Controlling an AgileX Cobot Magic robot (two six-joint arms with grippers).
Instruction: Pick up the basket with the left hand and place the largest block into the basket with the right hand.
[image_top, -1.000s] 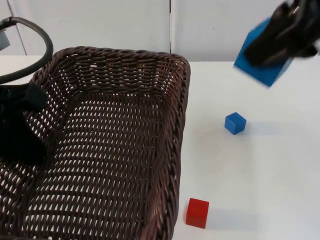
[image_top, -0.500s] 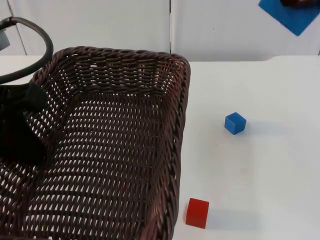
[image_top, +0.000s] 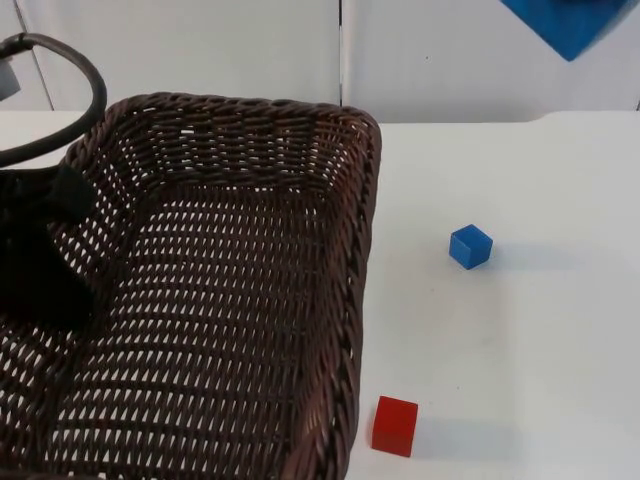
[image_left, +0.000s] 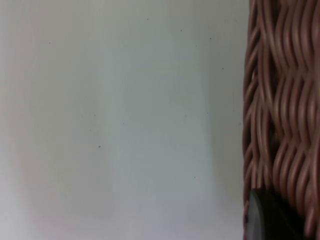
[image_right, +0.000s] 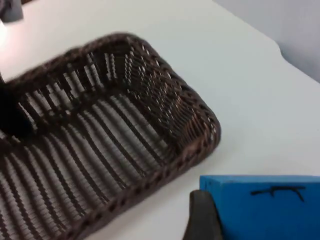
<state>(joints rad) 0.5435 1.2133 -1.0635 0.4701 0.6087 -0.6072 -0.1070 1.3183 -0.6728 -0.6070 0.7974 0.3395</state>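
A dark brown wicker basket (image_top: 220, 300) fills the left half of the top view, lifted and held at its left rim by my left gripper (image_top: 45, 255), which is shut on it. The woven rim (image_left: 280, 110) runs beside a black fingertip (image_left: 265, 220) in the left wrist view. The large blue block (image_top: 565, 25) hangs high at the back right, to the right of the basket. My right gripper (image_right: 260, 225) is shut on the large blue block (image_right: 265, 205), one black fingertip (image_right: 202, 217) against its side. Down to its left lies the basket (image_right: 115, 145).
A small blue cube (image_top: 470, 246) sits on the white table (image_top: 520, 330) right of the basket. A red cube (image_top: 395, 426) stands near the basket's front right corner. The grey partition wall (image_top: 250, 50) closes the back.
The right gripper has lifted the large blue block upward, then shifted it slightly left along the top edge. The basket and the two small cubes have not moved.
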